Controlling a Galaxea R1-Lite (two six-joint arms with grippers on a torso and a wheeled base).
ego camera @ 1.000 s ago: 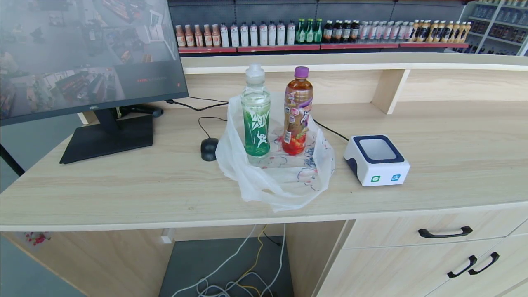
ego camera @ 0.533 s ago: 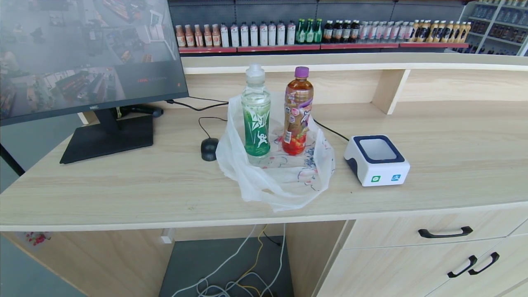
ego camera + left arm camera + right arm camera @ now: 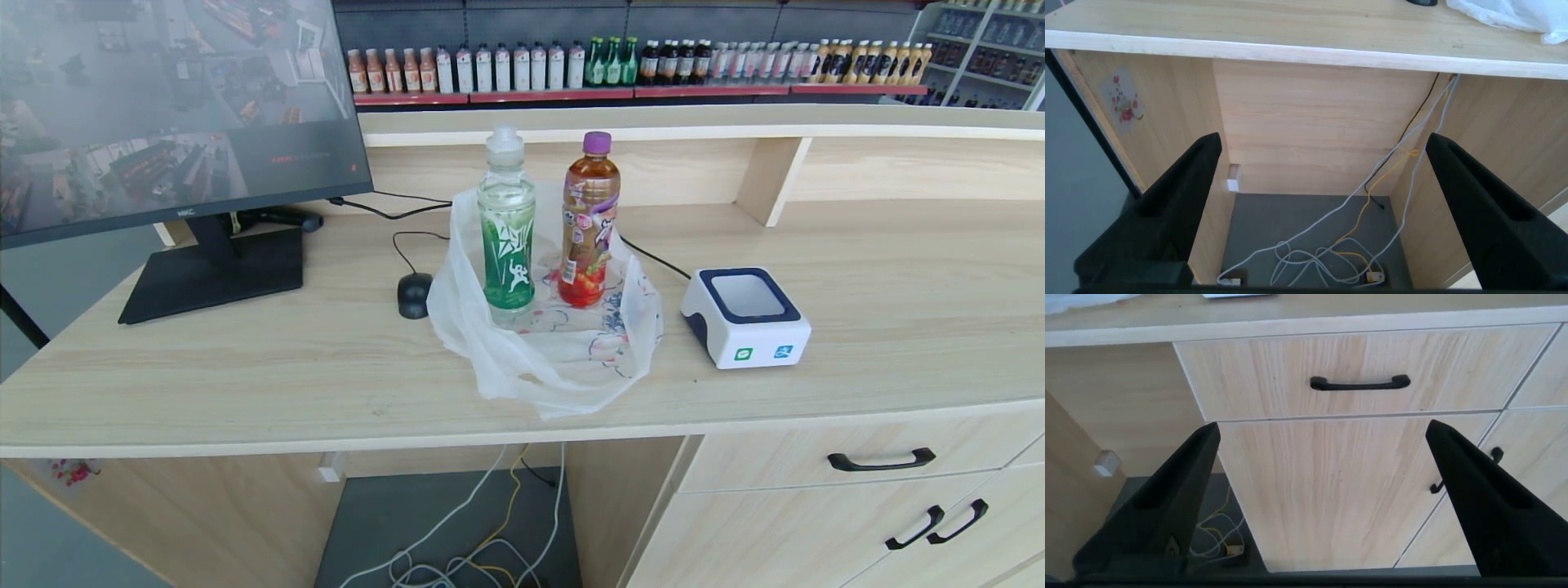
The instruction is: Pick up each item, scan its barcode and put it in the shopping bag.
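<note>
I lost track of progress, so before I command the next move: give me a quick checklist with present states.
1. Left pincer open and empty: ok.
2. Right pincer open and empty: ok.
3. Both pincers above the counter top, away from the items: ok.
4. Green-label bottle and purple-capped bottle upright in the shopping bag: ok.
5. Barcode scanner window uncovered: ok.
6. Barcodes scanned: cannot tell.

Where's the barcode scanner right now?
In the head view, the barcode scanner sits on the counter, just right of the shopping bag.
</note>
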